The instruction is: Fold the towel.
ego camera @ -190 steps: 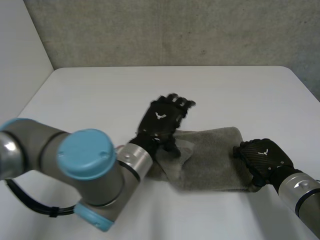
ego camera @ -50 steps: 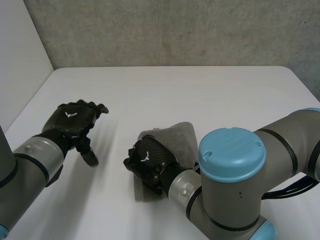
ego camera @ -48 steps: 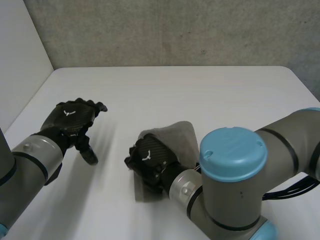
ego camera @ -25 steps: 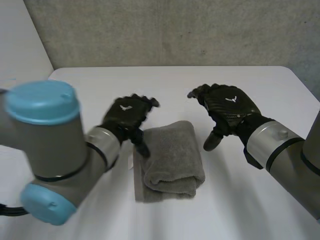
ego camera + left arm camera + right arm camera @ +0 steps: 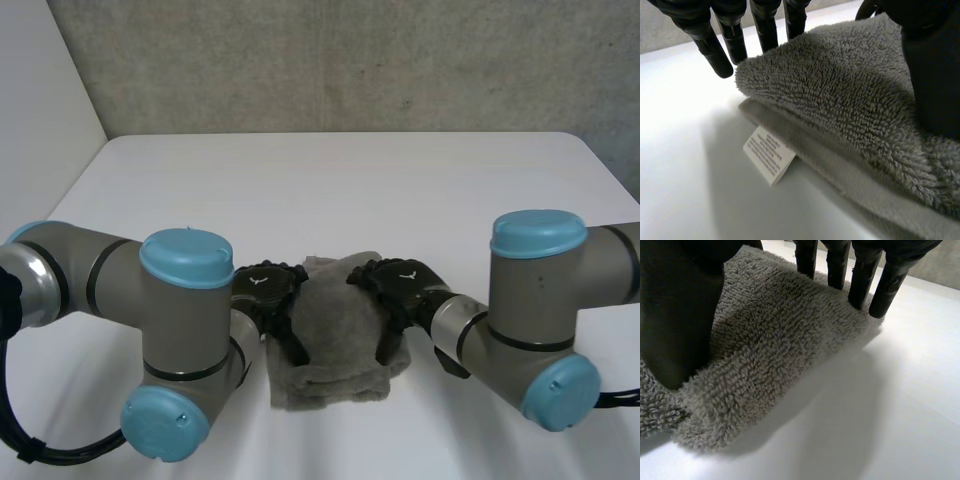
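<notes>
A white desk [image 5: 420,185] with rounded far corners, lit evenly and seen matte and smooth, backed by a rough grey speckled wall [image 5: 330,60], bordered on the left arm's side by a plain white panel [image 5: 35,110]

Grey arms [image 5: 95,285], black hands [image 5: 266,284]

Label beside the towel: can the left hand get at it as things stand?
Probably yes. The label sticks out from under the towel onto the bare table, close to the straight fingers of the left hand, and nothing covers it.
</notes>
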